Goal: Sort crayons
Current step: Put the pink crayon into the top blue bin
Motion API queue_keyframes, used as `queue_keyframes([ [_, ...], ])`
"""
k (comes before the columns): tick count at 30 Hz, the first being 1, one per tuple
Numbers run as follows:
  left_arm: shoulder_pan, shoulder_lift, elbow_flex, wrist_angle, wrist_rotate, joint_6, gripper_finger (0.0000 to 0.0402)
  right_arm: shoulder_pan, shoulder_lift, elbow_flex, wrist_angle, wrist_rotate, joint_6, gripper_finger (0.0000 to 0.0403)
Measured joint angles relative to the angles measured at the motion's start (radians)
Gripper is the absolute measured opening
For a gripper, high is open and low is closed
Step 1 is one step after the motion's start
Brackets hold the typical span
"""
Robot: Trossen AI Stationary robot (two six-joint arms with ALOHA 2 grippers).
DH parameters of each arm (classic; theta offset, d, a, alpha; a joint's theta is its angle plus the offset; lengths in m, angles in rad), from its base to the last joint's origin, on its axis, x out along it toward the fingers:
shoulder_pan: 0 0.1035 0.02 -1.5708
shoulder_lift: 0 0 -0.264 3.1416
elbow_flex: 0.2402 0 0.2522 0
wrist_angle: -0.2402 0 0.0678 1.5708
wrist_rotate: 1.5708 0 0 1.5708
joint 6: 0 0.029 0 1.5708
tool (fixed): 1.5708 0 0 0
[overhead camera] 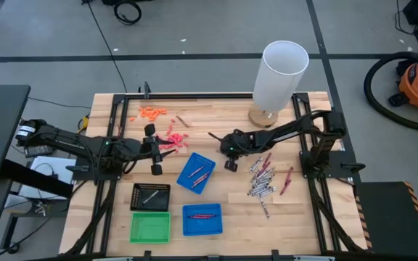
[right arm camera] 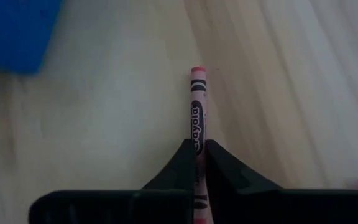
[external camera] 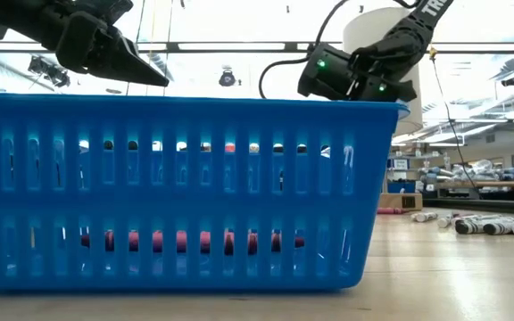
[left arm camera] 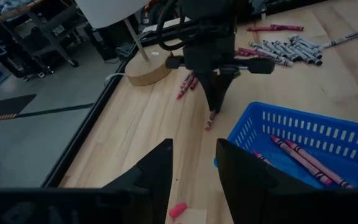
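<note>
Right wrist view puts us right on the action: the right hand (right arm camera: 199, 155) is clamped on a pink-red crayon (right arm camera: 198, 109), its two fingers pinching the paper wrap, with the crayon's long axis running straight out ahead between the fingertips and its tip pointing away from the wrist. Below it lies the wooden counter (right arm camera: 104, 124).

From the left wrist view, the right hand (left arm camera: 215, 102) points steeply down at the counter, the crayon (left arm camera: 211, 119) held nearly flat at its fingertips, close to the wood just beside the corner of a blue basket (left arm camera: 303, 134). That basket holds at least three red crayons lying roughly parallel.

High view now: the right arm reaches in toward the counter's middle, its hand (overhead camera: 230, 156) between the tilted blue basket (overhead camera: 197, 172) and the loose pile of crayons (overhead camera: 262, 178), a scatter of grey and red sticks too tangled to count. The left arm stretches in from its side, its hand (overhead camera: 153, 148) hovering near the pink bits (overhead camera: 171, 139); in the left wrist view its fingers (left arm camera: 157, 171) stand apart, gripping nothing.

Trays, counted: two blue baskets, the second (overhead camera: 202, 220) nearer the front with red crayons inside, one black tray (overhead camera: 151, 196), one green tray (overhead camera: 151, 228). A white cylinder (overhead camera: 280, 72) stands at the back.
</note>
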Motion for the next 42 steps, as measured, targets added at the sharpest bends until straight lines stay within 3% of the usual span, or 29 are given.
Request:
queue_keyframes([
  [4,0.0,0.0,0.0,0.0,-0.016,-0.001,0.0141,-0.001,-0.032,0.026,-0.073,0.039,-0.006,0.0031],
  [10,0.0,0.0,0.0,0.002,-0.02,-0.028,0.0186,0.007,-0.069,0.06,-0.116,0.071,-0.027,0.0031],
  [14,0.002,0.0,0.0,0.003,0.044,-0.048,0.0206,0.021,-0.093,0.098,-0.157,0.116,-0.041,0.0031],
  [22,0.002,0.033,0.0,0.077,0.082,-0.047,0.0208,0.07,-0.127,0.188,-0.161,0.168,-0.098,0.0032],
  [34,0.002,0.223,0.0,0.282,0.103,-0.016,0.0208,0.17,-0.136,0.288,-0.153,0.216,-0.14,0.0032],
  [42,0.004,0.302,0.0,0.378,0.127,-0.002,0.0208,0.223,-0.136,0.295,-0.057,0.211,-0.181,0.0032],
])
